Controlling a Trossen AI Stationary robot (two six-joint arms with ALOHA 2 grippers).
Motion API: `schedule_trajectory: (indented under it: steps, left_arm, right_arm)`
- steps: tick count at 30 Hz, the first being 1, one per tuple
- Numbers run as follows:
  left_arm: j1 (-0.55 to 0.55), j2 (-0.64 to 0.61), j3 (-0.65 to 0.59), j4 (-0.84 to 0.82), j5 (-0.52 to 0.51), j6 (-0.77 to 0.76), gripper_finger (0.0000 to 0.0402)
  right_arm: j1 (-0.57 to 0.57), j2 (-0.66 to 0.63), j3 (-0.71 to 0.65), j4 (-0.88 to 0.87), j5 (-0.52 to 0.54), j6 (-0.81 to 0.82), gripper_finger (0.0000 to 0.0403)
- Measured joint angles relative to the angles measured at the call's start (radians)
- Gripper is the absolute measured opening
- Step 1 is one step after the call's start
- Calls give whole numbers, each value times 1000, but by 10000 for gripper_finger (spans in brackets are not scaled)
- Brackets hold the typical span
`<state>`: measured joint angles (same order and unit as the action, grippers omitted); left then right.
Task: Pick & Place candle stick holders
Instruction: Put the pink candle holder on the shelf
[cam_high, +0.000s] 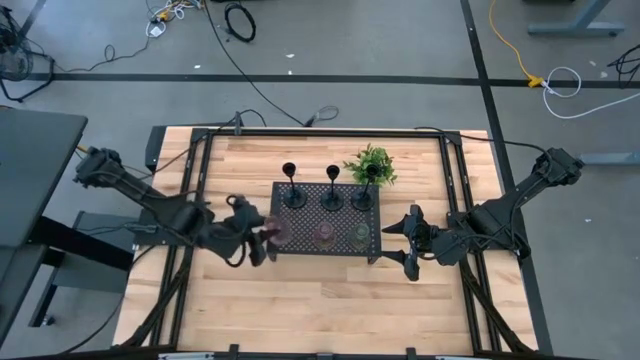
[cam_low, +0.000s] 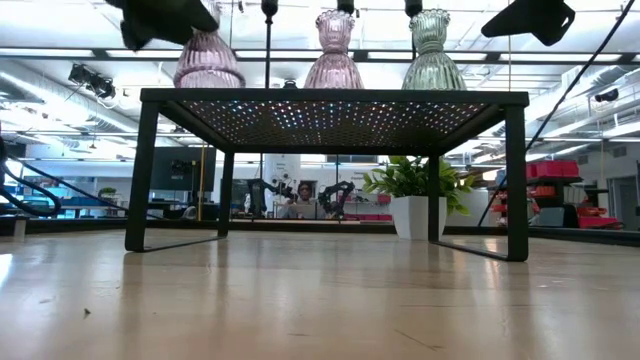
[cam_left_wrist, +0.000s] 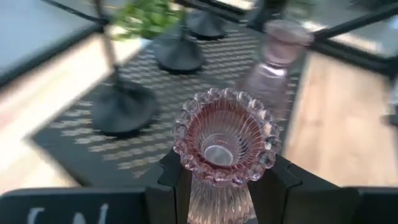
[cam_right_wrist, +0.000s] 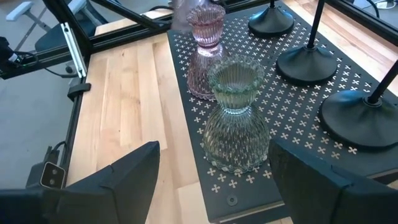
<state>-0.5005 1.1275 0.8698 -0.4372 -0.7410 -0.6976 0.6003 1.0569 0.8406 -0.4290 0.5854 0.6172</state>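
At the left end of the black perforated rectangular tray (cam_high: 326, 222), the left gripper (cam_high: 262, 238) has its two dark fingers (cam_left_wrist: 171, 186) clamped on either side of a squat, ribbed, pinkish glass candle stick holder (cam_left_wrist: 225, 140). In the low view that holder (cam_low: 208, 58) appears to sit with its base on the tray top, level with its neighbours, though whether it is resting or just lifted cannot be told. The step in hand therefore looks like the grasp, or the set-down, of this first pink holder.

Moving right along the front row, a second pinkish glass holder (cam_high: 323, 235) stands in the middle and an olive-green ribbed glass holder (cam_high: 360, 235) stands at the right end. Behind them, three slim black stemmed holders with round bases (cam_high: 332, 196) stand upright in a row. A small leafy green plant (cam_high: 371, 164) sits just beyond the rightmost black one.

The right gripper (cam_high: 412, 244) waits just off the tray's right edge, its fingers (cam_right_wrist: 127, 171) spread wide apart and facing the olive-green holder (cam_right_wrist: 236, 118) without touching it.

If the pink holder is being picked, the next move calls for a straight lift, clear of the nearest black base (cam_left_wrist: 123, 107) and the neighbouring pink holder. If it is being placed, the fingers need to part and back away to the left without tipping it.
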Motion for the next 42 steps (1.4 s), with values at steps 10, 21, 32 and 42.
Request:
schedule_trajectory:
  steps: [10,21,32,42]
  left_arm:
    - [20,20,-96,264,94,143,124]
    - [114,90,-94,365,173,185,124]
    - [121,96,-93,364,182,185,149]
    - [115,89,-94,358,214,186,138]
  right_arm:
    - [0,0,0,9,26,-4,297]
    - [0,0,0,8,27,-4,297]
    - [0,0,0,7,27,-4,297]
    - [0,4,0,7,27,-4,297]
